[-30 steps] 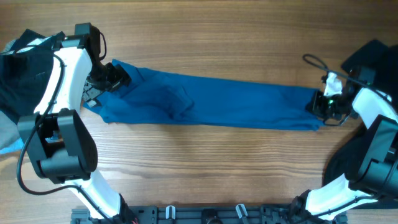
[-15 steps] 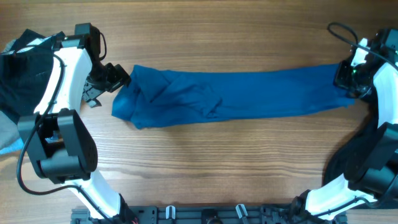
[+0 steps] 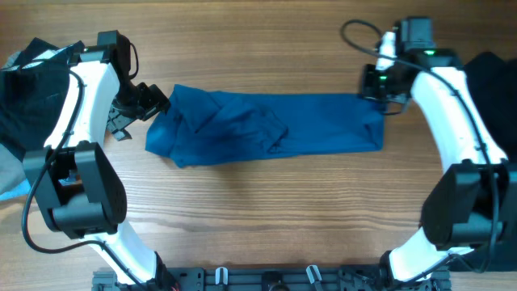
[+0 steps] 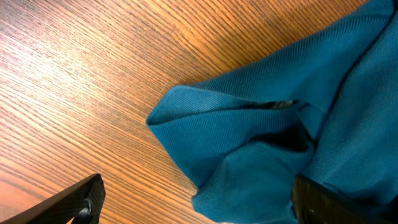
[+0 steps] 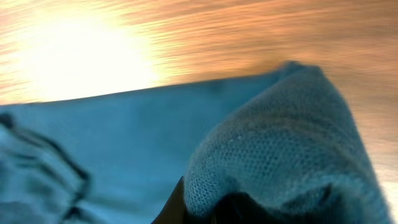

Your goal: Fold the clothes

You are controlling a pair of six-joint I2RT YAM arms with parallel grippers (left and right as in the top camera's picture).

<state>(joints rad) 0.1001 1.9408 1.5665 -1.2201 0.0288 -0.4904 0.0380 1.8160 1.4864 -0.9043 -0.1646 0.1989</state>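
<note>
The royal-blue shirt lies as a long crumpled band across the middle of the table. My left gripper sits at its bunched left end. In the left wrist view this gripper is open, its fingers wide apart, with a fold of the blue shirt lying between them. My right gripper is shut on the shirt's right end and holds it above the band. In the right wrist view the gripper has blue knit fabric bunched up in it.
Black garments lie at the far left, at the right edge and at the lower right. The wooden table runs to a black rail along its front edge.
My right gripper has carried the shirt's right end from the far right edge leftward and toward the back, so the band is now shorter. The left arm has not moved.
</note>
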